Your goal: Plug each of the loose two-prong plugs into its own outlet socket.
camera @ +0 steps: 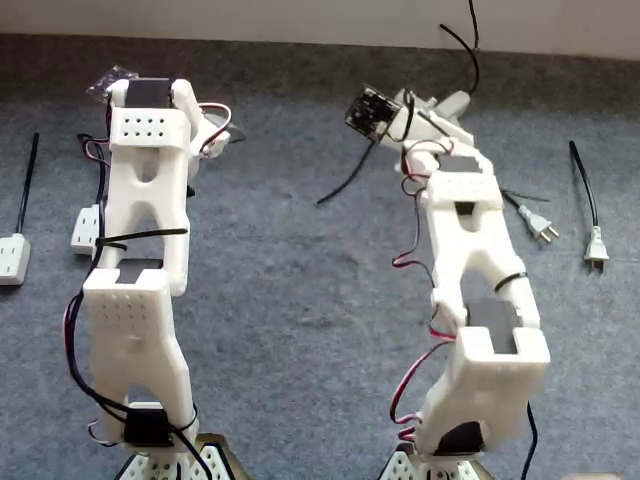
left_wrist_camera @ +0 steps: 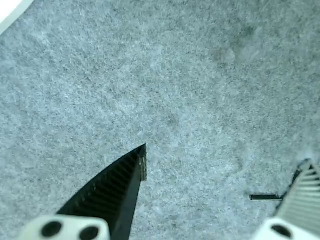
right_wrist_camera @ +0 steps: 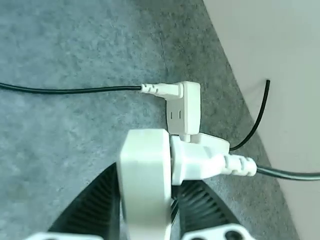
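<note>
Right gripper [right_wrist_camera: 150, 192] pinching white plastic outlet block [right_wrist_camera: 144, 150] | left gripper [left_wrist_camera: 225, 157] spread | risk: trailing black cable [right_wrist_camera: 70, 90] may tug white angled plug [right_wrist_camera: 184, 102] loose

I work at a robotics test bench, a lab or maker's corner by the look of it. The table [camera: 300, 300] under me is covered edge to edge in grey carpet-like felt and ends at a plain pale wall [camera: 300, 18]. My left arm [camera: 150, 250] and right arm [camera: 480, 250] are white printed shells with red and black wires [camera: 417, 222] looping bare along them (a bare circuit board [camera: 372, 112] rides on one wrist). Two outlet sockets [camera: 12, 258] and corded plugs [camera: 596, 250] lie singly at the sides of the felt
</note>
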`<control>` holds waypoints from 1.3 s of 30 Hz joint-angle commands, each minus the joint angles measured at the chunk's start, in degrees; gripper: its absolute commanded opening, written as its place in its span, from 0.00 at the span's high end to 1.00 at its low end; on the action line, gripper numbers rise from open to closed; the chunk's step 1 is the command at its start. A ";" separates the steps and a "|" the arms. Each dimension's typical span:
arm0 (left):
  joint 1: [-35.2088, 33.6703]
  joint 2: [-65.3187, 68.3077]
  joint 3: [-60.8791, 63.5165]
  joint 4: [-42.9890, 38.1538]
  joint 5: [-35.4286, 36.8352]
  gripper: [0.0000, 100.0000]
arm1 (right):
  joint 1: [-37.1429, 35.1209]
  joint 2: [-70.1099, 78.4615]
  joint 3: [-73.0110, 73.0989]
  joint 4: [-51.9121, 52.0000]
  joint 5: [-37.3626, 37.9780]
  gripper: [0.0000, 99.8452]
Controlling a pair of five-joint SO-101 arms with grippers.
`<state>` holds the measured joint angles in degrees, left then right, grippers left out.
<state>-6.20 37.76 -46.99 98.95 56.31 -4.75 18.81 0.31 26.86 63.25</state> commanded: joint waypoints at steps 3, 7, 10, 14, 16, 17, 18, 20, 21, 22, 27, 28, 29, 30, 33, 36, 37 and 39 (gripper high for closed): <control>0.92 -0.57 -0.31 -0.53 -0.35 0.57 | 2.68 17.89 -28.44 -2.15 1.67 0.99; 0.92 -0.57 -0.31 -0.53 -0.35 0.57 | 4.18 34.59 -50.33 -2.24 1.76 0.99; 0.92 -0.57 -0.31 -0.53 -0.35 0.57 | 4.18 47.16 -66.15 -2.24 5.01 0.99; 0.92 -0.57 -0.31 -0.53 -0.35 0.57 | 4.09 62.11 -82.42 -2.42 9.93 0.99; 0.92 -0.57 -0.31 -0.53 -0.35 0.57 | 4.09 68.09 -88.92 -3.12 10.37 0.96; 0.92 -0.57 -0.31 -0.53 -0.35 0.57 | 4.26 70.55 -91.56 -4.88 9.93 0.93; 0.92 -0.57 -0.31 -0.53 -0.35 0.57 | 4.35 72.75 -93.85 -7.34 9.32 0.91; 0.92 -0.48 -0.31 -0.53 -0.35 0.57 | 4.97 76.35 -96.57 -12.62 8.62 0.84; 0.92 -0.48 -0.31 -0.53 -0.35 0.57 | 5.32 77.49 -96.48 -14.55 8.70 0.81; 0.92 -0.48 -0.31 -0.53 -0.35 0.57 | 5.58 78.46 -96.48 -15.78 8.70 0.78; 0.92 -0.48 -0.22 -0.53 -0.35 0.57 | 6.99 79.34 -96.57 -16.04 8.79 0.65; 0.92 -0.48 -0.22 -0.53 -0.35 0.57 | 7.25 79.34 -96.84 -16.04 8.70 0.63; 0.92 -0.48 -0.22 -0.53 -0.35 0.57 | 7.52 79.34 -97.01 -15.96 8.70 0.62; 0.92 -0.48 -0.22 -0.53 -0.35 0.57 | 7.78 79.16 -97.10 -15.96 8.70 0.62; 0.92 -0.48 -0.22 -0.53 -0.35 0.57 | 8.75 78.37 -100.44 -15.96 8.62 0.62; 0.92 -0.48 -0.22 -0.53 -0.35 0.57 | 10.42 74.95 -102.11 -13.05 8.44 0.62; 1.01 -0.48 0.04 -0.53 -0.35 0.57 | 11.30 72.75 -102.11 -10.07 8.44 0.62; 1.01 -0.13 1.36 -0.97 -0.35 0.57 | 13.14 67.56 -102.11 -0.84 4.75 0.62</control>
<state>-6.20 37.76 -46.11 98.86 56.31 4.75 96.88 -93.85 16.75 71.87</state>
